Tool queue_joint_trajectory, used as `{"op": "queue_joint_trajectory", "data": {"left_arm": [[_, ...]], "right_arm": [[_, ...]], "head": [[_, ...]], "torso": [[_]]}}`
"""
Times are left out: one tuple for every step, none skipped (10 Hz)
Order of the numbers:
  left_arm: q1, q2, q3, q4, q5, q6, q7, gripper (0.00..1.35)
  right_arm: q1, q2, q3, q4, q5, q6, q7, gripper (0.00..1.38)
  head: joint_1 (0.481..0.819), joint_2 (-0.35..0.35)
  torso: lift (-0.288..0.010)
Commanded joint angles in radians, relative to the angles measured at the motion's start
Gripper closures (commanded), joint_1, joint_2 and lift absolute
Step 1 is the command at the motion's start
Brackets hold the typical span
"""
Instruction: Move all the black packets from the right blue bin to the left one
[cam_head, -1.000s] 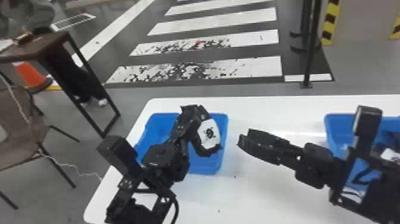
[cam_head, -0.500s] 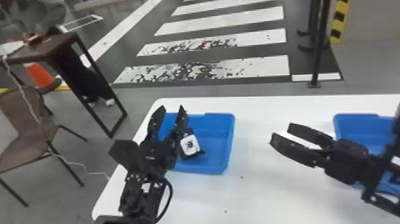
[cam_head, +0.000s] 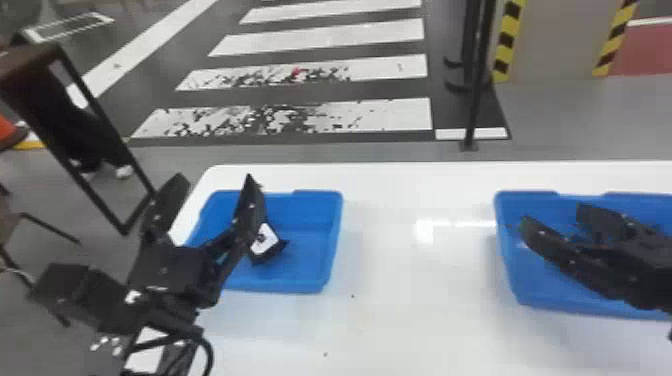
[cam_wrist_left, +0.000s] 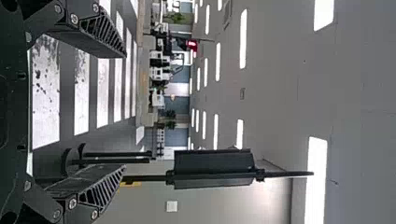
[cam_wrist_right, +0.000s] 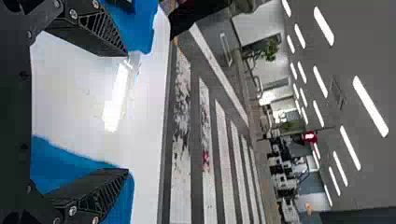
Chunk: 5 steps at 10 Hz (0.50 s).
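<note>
My left gripper (cam_head: 212, 197) is open above the near-left part of the left blue bin (cam_head: 312, 260), its fingers spread wide. In that bin lies a black packet with a white label (cam_head: 265, 241), partly hidden behind one finger. Over the left part of the right blue bin (cam_head: 540, 295), my right gripper (cam_head: 555, 217) stands open with nothing between its fingers; the arm hides much of that bin's inside. The left wrist view has the left gripper (cam_wrist_left: 123, 112) open and empty. In the right wrist view the right gripper (cam_wrist_right: 127, 112) is spread, with the right blue bin (cam_wrist_right: 70, 161) behind one finger.
Both bins stand on a white table (cam_head: 400, 280), with a stretch of tabletop between them. Beyond its far edge is a floor with a striped crossing and a black pole (cam_head: 477, 80). A dark side table (cam_head: 30, 65) stands off to the left.
The left gripper has opened and let go of the packet, which dropped into the left bin, then drawn back toward the left. The right gripper has moved right, over the right bin, and its fingers have opened.
</note>
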Motion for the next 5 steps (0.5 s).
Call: {"op": "queue_joint_trajectory", "data": {"left_arm": [[0.094, -0.002, -0.012, -0.114, 0.016, 0.029, -0.009, 0.2], [0.146, -0.002, -0.024, -0.173, 0.03, 0.049, -0.014, 0.2], [0.175, -0.004, -0.032, -0.198, 0.032, 0.051, -0.014, 0.2], [0.185, -0.004, -0.034, -0.203, 0.032, 0.066, -0.014, 0.2], [0.182, -0.004, -0.034, -0.203, 0.032, 0.066, -0.02, 0.2]], "right_arm": [[0.014, 0.012, -0.073, -0.036, 0.055, 0.103, -0.029, 0.15], [0.014, 0.02, -0.113, -0.046, 0.093, 0.144, -0.052, 0.15], [0.007, 0.024, -0.146, -0.043, 0.121, 0.193, -0.07, 0.15], [-0.013, 0.023, -0.172, -0.033, 0.143, 0.245, -0.076, 0.15], [-0.045, 0.018, -0.184, -0.021, 0.155, 0.333, -0.078, 0.15]], "head": [[0.695, 0.148], [0.695, 0.09], [0.695, 0.06], [0.695, 0.005], [0.695, -0.039]], "torso": [[-0.14], [-0.14], [-0.14], [-0.14], [-0.14]]}}
